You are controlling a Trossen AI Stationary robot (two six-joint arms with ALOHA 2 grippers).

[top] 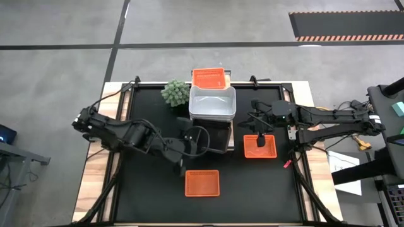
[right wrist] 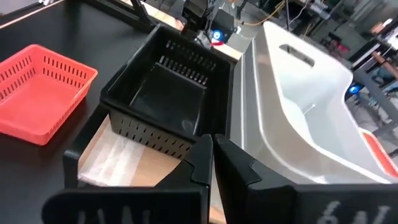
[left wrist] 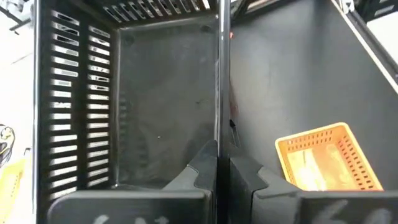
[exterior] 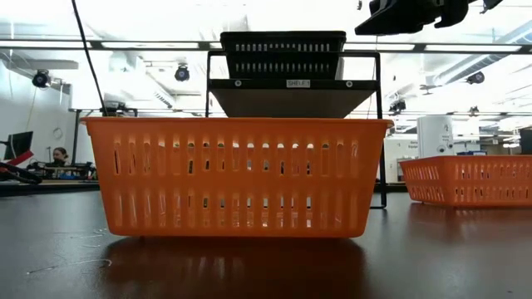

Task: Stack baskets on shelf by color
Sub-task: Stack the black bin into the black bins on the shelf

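Nearest the table's front edge sits a slotted red-orange basket [top: 202, 183]. Behind it, the left gripper [left wrist: 217, 163] pinches the black basket's [top: 211, 135] wall on the wood-topped shelf [right wrist: 134, 163]. The right gripper [right wrist: 213, 155], fingers together, empty, hangs above another orange basket [top: 260, 146]. Farther back: translucent white basket [top: 212, 104], orange basket [top: 209, 78].

Baskets on the shelf [top: 211, 123] and loose on the table [top: 151, 189]

Three baskets sit in a row along the shelf: the far basket [top: 209, 78] at the back end, the middle basket [top: 212, 103] just before it, the near basket [top: 214, 135] at the front end; a plant [top: 176, 93] stands on the table just left of the middle basket; a fourth basket [top: 260, 146] lies on the table right of the shelf's front end; a fifth basket [top: 202, 183] lies before the shelf, near the table's front edge.
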